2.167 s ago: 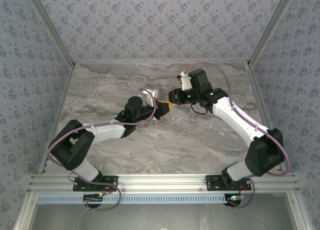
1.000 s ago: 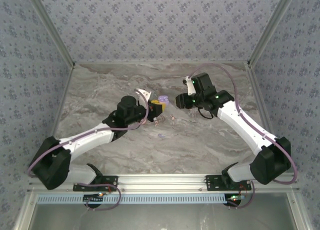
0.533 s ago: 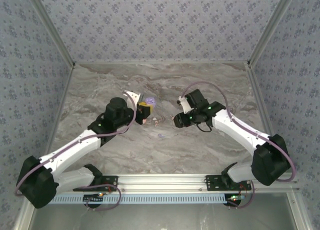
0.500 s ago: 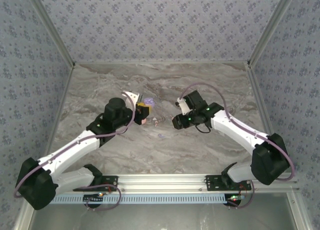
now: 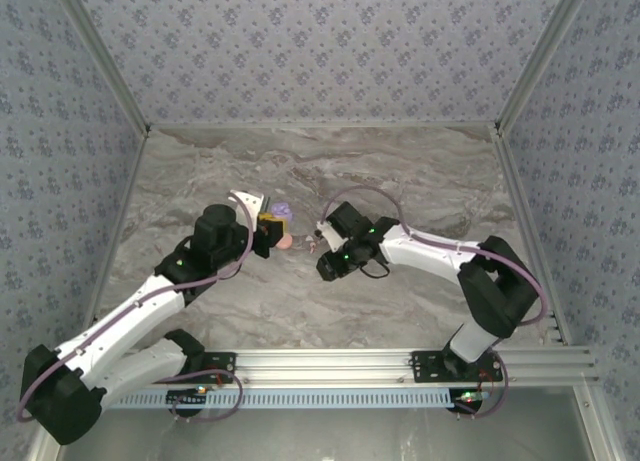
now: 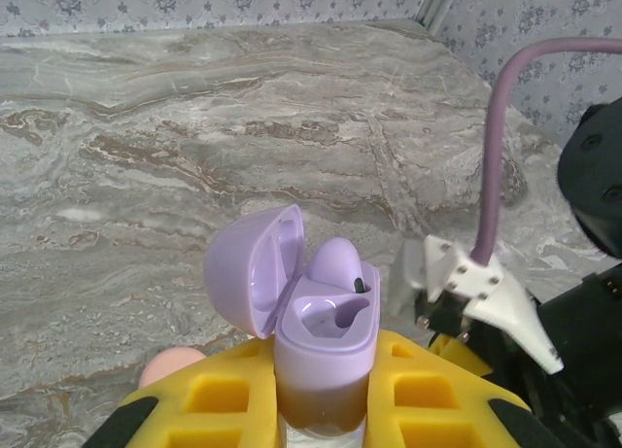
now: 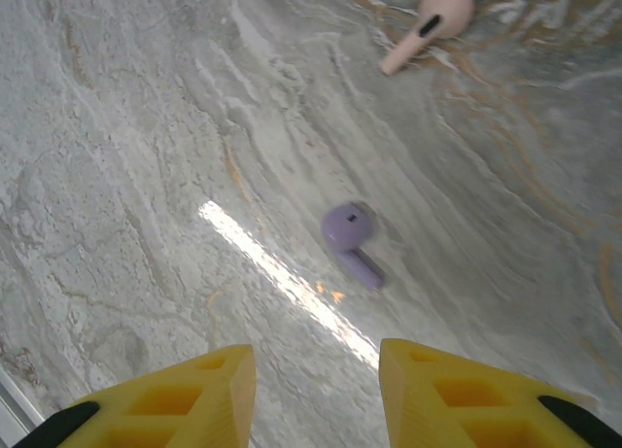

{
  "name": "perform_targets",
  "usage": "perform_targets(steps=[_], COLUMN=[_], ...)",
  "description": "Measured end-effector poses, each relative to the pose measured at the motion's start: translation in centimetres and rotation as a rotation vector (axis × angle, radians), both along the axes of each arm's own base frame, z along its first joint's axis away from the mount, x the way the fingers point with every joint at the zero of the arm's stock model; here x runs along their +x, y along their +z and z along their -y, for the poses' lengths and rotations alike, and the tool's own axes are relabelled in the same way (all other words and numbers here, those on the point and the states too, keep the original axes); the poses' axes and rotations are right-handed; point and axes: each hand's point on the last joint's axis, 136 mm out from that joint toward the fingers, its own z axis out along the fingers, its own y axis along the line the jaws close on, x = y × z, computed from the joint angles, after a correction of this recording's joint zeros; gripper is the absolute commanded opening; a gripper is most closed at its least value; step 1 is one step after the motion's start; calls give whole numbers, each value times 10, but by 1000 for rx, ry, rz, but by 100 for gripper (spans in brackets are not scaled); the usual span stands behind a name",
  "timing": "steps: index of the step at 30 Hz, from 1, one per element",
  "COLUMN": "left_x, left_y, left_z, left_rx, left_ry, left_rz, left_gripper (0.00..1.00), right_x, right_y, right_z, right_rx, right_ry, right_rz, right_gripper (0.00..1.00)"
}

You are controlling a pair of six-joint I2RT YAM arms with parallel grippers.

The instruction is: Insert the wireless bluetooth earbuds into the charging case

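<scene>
My left gripper (image 6: 326, 385) is shut on the lilac charging case (image 6: 326, 322), holding it upright above the table with its lid hinged open to the left. One lilac earbud (image 6: 337, 263) sits in the far slot; the near slot is empty. From above, the left gripper (image 5: 268, 227) and the case (image 5: 283, 211) are left of centre. My right gripper (image 7: 316, 375) hangs open over the marble, with a loose lilac earbud (image 7: 348, 239) lying just beyond its yellow fingers (image 7: 185, 399). A pale pink earbud (image 7: 428, 25) lies farther off. The right gripper (image 5: 325, 268) points down close to the left one.
A pink rounded case (image 5: 285, 241) lies on the marble under the left gripper and peeks out beside its finger (image 6: 170, 365). The right arm's wrist and purple cable (image 6: 491, 195) stand close on the right of the held case. Patterned walls enclose the table (image 5: 200, 181).
The left arm has drawn back left and nearer with the case. The right arm has swung left and down over the loose lilac earbud, its jaws widening a little.
</scene>
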Motion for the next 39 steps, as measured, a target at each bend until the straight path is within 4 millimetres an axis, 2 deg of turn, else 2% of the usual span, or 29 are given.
perform_targets(steps=[7, 14, 21, 35, 39], left_x=[-2, -3, -3, -3, -4], left_y=[-1, -7, -7, -7, -10], left_z=[-2, -3, -3, -3, -3], left_rx=[2, 10, 10, 10, 13], left_ry=[2, 2, 2, 2, 2], left_rz=[-1, -11, -11, -11, -15], left_gripper=[13, 13, 13, 13, 13], right_x=[12, 21, 27, 24, 25], right_y=[-10, -23, -26, -43, -47], right_z=[-18, -18, -21, -20, -18], right_rx=[-63, -148, -181, -243, -260], right_ry=[9, -3, -7, 4, 2], right_rz=[40, 48, 59, 32, 35], right_gripper=[37, 37, 38, 37, 34])
